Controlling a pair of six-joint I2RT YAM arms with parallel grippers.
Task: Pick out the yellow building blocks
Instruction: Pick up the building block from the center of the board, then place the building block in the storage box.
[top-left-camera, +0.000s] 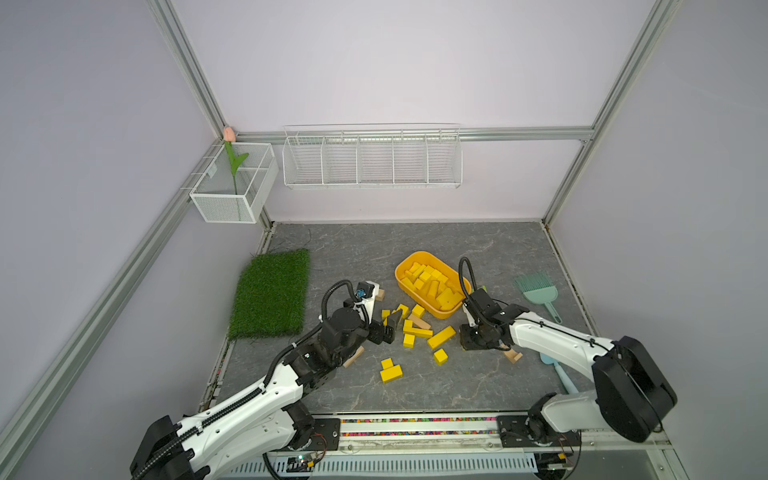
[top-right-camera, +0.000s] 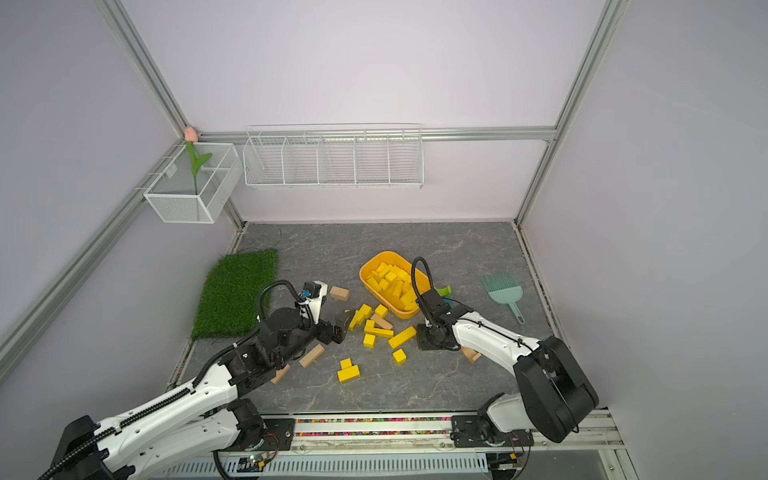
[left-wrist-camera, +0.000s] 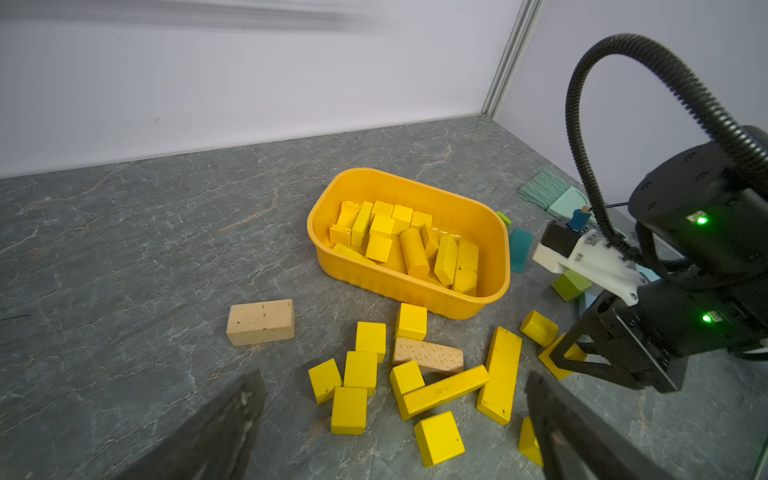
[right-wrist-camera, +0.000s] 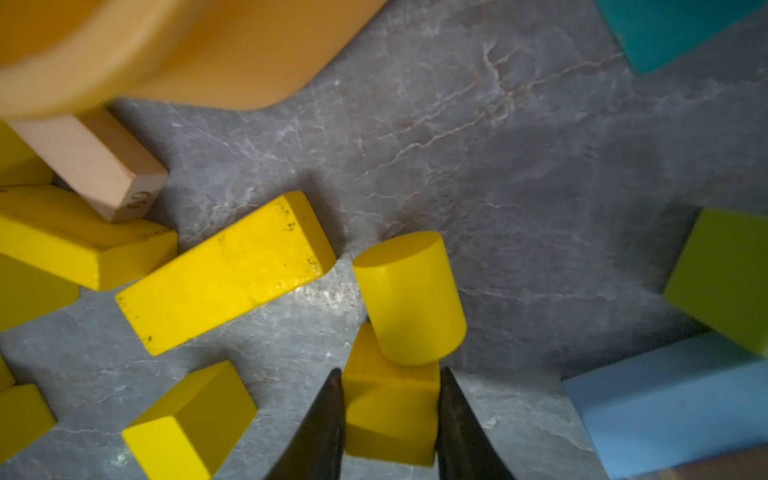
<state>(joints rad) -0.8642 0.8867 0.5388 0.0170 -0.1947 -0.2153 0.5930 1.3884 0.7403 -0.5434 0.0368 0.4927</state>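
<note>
Several yellow building blocks (top-left-camera: 441, 336) lie loose on the grey table in front of a yellow-orange tub (top-left-camera: 405, 266), which holds many more of them (left-wrist-camera: 413, 251). My right gripper (right-wrist-camera: 390, 372) points down just right of the pile and is shut on one yellow block (right-wrist-camera: 390, 419) resting on the table. A yellow cylinder (right-wrist-camera: 409, 299) leans against that block. My left gripper (left-wrist-camera: 392, 376) hangs open and wide over the left part of the pile (top-right-camera: 368, 328), with nothing between its fingers (left-wrist-camera: 241, 399).
Tan wooden blocks (left-wrist-camera: 260, 322) (left-wrist-camera: 428, 353) lie among the yellow ones. Light blue (right-wrist-camera: 673, 407), green (right-wrist-camera: 723, 278) and teal (right-wrist-camera: 681, 29) blocks sit by the right gripper. A grass mat (top-left-camera: 270, 293) lies left, a teal brush (top-left-camera: 536, 291) right. Wire baskets (top-left-camera: 372, 160) hang on the back wall.
</note>
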